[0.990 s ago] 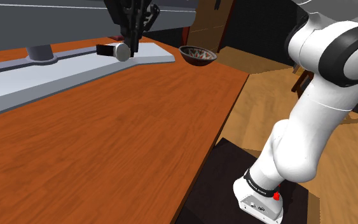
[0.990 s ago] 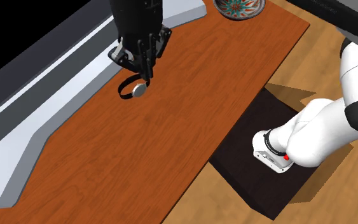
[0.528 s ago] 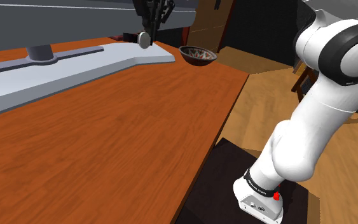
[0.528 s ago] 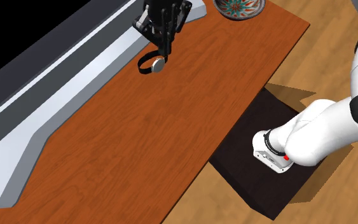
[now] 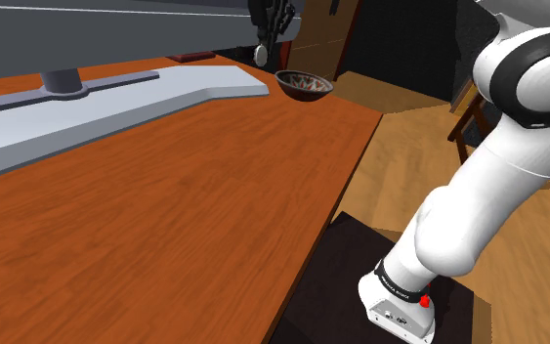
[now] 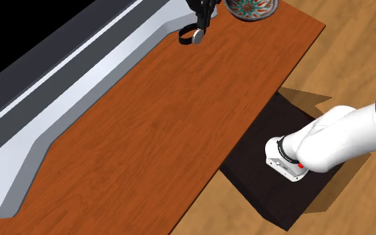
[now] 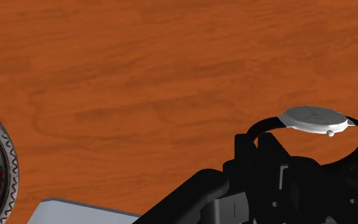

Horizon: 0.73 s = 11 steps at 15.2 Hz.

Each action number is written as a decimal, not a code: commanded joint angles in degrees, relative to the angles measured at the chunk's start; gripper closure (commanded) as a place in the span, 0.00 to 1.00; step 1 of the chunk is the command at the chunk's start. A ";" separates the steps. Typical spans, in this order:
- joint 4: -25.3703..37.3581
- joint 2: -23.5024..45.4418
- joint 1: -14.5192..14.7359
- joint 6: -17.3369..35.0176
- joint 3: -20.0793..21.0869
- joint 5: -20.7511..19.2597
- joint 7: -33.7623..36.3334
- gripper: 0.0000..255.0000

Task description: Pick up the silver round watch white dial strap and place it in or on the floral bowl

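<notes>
Fingers of the black gripper [image 6: 200, 20] are clasping the black-strapped silver round watch [image 6: 192, 35]; the patterned floral bowl [image 6: 251, 8] is lying near, toward the second exterior view's right.

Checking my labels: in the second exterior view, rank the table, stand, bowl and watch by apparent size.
Largest first:
table
stand
bowl, partly cut off by the picture's edge
watch
</notes>
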 commanded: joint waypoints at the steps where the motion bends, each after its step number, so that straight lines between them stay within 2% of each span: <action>1: 0.94 0.21 -1.42 -1.45 -1.56 -0.22 -2.93 1.00; 6: 3.46 1.62 -4.98 -4.27 -5.46 -1.12 -10.27 1.00; 11: 8.65 5.06 -8.67 -7.55 -9.11 -2.02 -17.48 1.00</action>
